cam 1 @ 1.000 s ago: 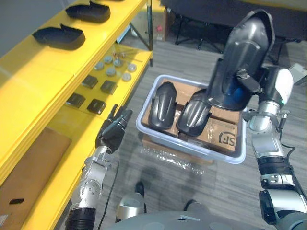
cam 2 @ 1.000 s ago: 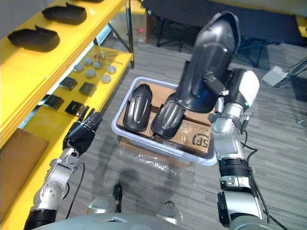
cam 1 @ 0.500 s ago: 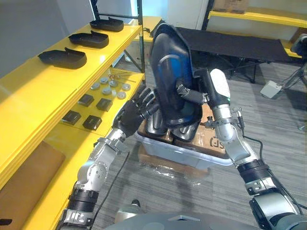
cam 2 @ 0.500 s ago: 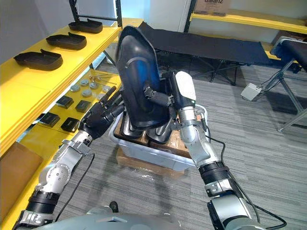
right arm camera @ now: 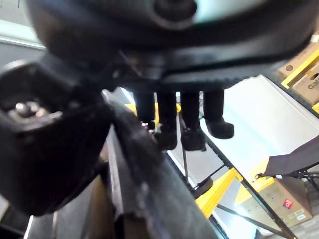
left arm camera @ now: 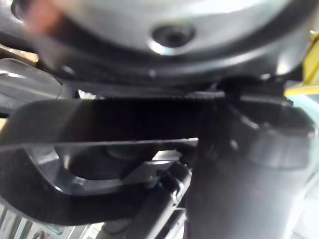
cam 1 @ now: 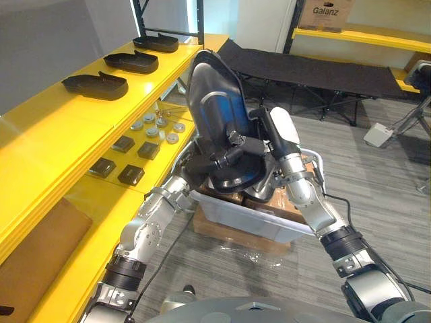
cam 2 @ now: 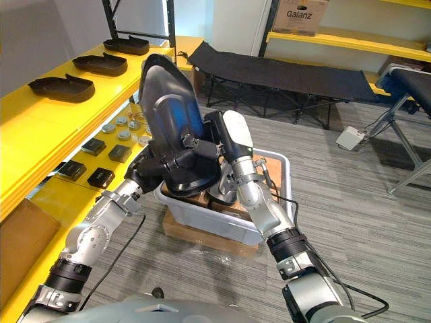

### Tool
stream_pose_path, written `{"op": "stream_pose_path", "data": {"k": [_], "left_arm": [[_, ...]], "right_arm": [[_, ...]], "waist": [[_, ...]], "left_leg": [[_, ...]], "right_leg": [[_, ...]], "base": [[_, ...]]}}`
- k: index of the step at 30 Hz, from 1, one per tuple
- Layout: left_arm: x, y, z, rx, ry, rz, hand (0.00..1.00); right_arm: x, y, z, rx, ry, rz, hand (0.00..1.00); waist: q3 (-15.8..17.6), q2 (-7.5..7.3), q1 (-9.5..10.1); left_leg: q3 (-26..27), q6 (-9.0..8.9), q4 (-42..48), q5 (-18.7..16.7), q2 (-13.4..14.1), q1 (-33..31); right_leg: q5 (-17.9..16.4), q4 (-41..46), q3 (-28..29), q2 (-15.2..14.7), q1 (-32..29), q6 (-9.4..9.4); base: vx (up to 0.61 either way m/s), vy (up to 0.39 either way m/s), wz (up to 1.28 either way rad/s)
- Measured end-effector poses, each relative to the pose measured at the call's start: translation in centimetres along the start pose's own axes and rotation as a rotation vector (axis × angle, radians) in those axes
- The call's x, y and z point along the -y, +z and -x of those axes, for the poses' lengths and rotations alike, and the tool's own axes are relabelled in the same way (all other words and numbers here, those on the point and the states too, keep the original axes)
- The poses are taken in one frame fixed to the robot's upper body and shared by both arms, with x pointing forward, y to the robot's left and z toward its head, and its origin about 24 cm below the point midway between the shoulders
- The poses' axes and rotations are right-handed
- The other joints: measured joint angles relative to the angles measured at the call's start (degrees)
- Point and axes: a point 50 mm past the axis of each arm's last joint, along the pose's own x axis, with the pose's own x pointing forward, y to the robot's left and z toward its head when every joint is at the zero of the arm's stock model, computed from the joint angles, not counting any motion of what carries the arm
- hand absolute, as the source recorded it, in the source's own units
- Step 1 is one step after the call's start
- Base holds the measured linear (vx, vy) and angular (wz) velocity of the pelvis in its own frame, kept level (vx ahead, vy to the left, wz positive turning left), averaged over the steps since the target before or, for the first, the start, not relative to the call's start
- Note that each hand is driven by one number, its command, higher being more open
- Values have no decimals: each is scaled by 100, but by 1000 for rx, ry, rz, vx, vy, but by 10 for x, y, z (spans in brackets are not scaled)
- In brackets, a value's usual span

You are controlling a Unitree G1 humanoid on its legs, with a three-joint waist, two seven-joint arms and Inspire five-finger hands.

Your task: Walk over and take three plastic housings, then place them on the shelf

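A brand word in dark printed letters stands on the side of a cardboard box [cam 2: 301, 15] on the far yellow shelf [cam 2: 350, 40].

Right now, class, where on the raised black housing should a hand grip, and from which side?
Probably the wide lower rim, approached from below on either side. The housing stands upright with its narrow end up, and the right hand clasps there.

A glossy black housing [cam 1: 219, 111] stood nearly upright, narrow end up, gripped at its lower rim by the right hand [cam 1: 266, 151], while three matching housings [cam 1: 131, 62] lay hollow side up along the yellow shelf [cam 1: 60, 131] at ten o'clock.
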Motion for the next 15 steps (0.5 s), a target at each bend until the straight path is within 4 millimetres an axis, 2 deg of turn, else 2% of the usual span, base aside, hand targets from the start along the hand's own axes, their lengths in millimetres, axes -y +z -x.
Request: {"op": "stream_pose_path", "data": {"k": [3,4,8,15], "left_arm": [[-1,-2,-1,-3,46,2,100],[0,-2,-1,-3,57,2,0],[3,-2,-4,48,143,27,0],[7,9,-4,191,250,77,0]], "right_arm": [[-3,2,0,2,5,-16,0],[-3,2,0,0,2,-26,0],[-5,4,-1,-12,-8,-64,0],[-15,9,-1,-58,-66,-170,0]], "waist": [[-1,-1,3],[-1,-2,9],[-16,-24,9],[-134,-203,-75]], "left_leg": [[-28,-21,0,28,0,-32],[-28,-25,0,31,0,-33],[-13,-38,-1,45,3,-65],[22,-5,3,72,7,-150]], "right_leg": [[0,-3,-41,-1,-15,-11],[-7,-7,-46,-1,-16,-21],[-17,-80,-46,5,-78,-49],[10,-97,-21,17,-171,-58]], "base": [[-46,15,5],[-42,15,1],[-36,13,-4],[30,2,-3]]}}
